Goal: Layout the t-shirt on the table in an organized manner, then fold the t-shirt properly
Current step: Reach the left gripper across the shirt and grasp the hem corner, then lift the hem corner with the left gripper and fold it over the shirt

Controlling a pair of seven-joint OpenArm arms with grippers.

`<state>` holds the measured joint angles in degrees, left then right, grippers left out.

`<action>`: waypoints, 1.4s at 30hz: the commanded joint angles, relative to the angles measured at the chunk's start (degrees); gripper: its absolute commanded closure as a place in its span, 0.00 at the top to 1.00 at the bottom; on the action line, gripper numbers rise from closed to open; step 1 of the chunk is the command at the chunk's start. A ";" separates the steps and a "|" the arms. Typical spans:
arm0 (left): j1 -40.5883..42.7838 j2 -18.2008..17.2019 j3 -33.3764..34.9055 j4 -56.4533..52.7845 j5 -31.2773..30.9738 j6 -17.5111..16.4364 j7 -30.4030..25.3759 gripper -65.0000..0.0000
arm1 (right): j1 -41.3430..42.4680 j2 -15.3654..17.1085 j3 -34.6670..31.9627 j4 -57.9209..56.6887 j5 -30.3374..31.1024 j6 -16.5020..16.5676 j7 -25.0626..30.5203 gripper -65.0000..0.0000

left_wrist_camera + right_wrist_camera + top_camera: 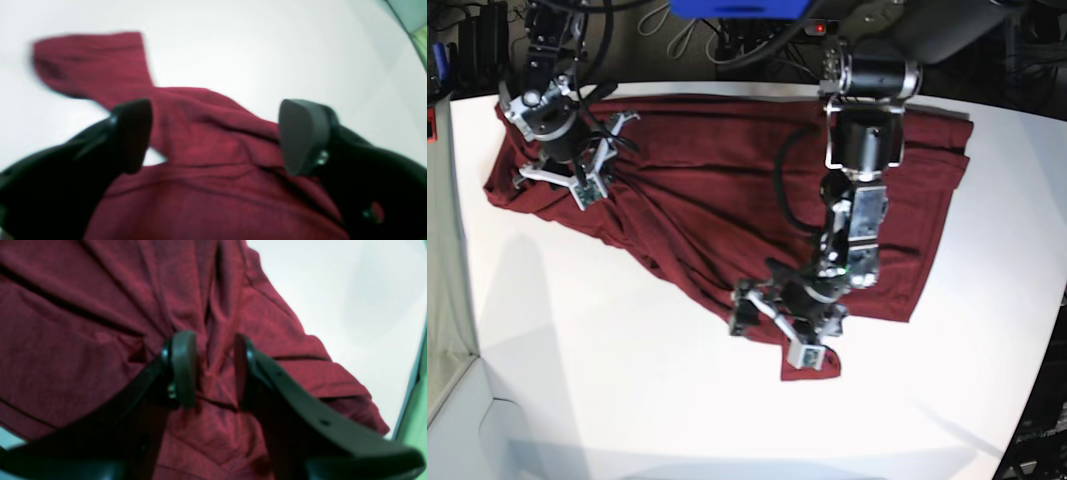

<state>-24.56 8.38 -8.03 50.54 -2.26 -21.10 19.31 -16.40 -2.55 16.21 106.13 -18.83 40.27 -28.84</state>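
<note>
Two grippers work one dark red t-shirt (727,190) spread unevenly over the white table (607,380). Nearest, at about 6 o'clock in the base view, the left gripper (779,330) hovers over the shirt's lower corner with its jaws wide apart, holding nothing; a sleeve (90,63) lies loose beyond them. Farther, at 10 o'clock, the right gripper (210,370) stands with jaws partly apart and nothing between them, well above the cloth. Risk: pulling on the cloth would probably drag wrinkles across the body, and the released lower corner could stay crumpled
</note>
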 commanded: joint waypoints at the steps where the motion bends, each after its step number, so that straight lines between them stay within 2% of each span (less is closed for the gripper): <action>1: -2.83 0.62 1.22 -1.01 -0.86 -0.13 -3.00 0.95 | 0.36 0.22 0.10 1.08 0.68 -0.27 1.19 0.31; 7: -5.03 0.62 2.98 -9.27 -0.95 0.40 -8.28 0.97 | 0.62 0.48 0.10 2.05 0.68 -0.27 1.19 0.31; 10: -6.70 0.62 2.98 -13.67 -0.95 3.30 -10.92 0.97 | 1.24 0.48 0.10 3.90 0.68 -0.27 1.19 0.31; 12: -7.84 0.62 3.15 -16.30 -0.95 4.09 -12.50 0.97 | 1.33 0.48 0.10 5.21 0.68 -0.27 1.19 0.31; 20: -9.60 0.62 2.98 -22.28 -0.59 4.36 -13.11 0.95 | 2.03 0.92 0.10 6.45 0.68 -0.27 1.19 0.31; 22: -9.42 0.62 2.98 -22.28 -0.59 4.36 -13.11 0.87 | 2.03 1.45 0.10 6.45 0.68 -0.27 1.10 0.31; 28: -9.25 0.62 2.98 -22.37 -0.95 4.36 -13.02 0.47 | 2.03 1.54 0.10 6.36 0.68 -0.27 1.10 0.31; 30: -9.25 0.62 2.98 -22.37 -0.95 4.36 -13.02 0.41 | 2.03 1.54 0.10 6.36 0.68 -0.27 1.10 0.31; 35: -9.25 0.62 2.89 -20.96 -1.03 4.09 -13.02 0.39 | 2.03 1.54 0.10 6.27 0.76 -0.27 1.10 0.31; 37: -9.25 0.62 2.89 -19.56 -1.03 3.92 -12.94 0.35 | 2.03 1.54 0.10 6.27 0.76 -0.27 1.10 0.31; 39: -9.25 0.62 2.89 -18.94 -1.03 4.09 -12.85 0.25 | 2.03 1.54 0.28 6.27 0.76 -0.27 1.10 0.31; 42: -9.33 0.62 2.80 -19.29 -1.03 4.36 -12.85 0.01 | 1.77 1.54 0.45 6.27 0.76 -0.27 1.10 0.31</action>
<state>-32.10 8.58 -5.15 30.48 -2.83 -16.49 7.64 -14.85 -1.26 16.49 111.48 -18.81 40.29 -28.93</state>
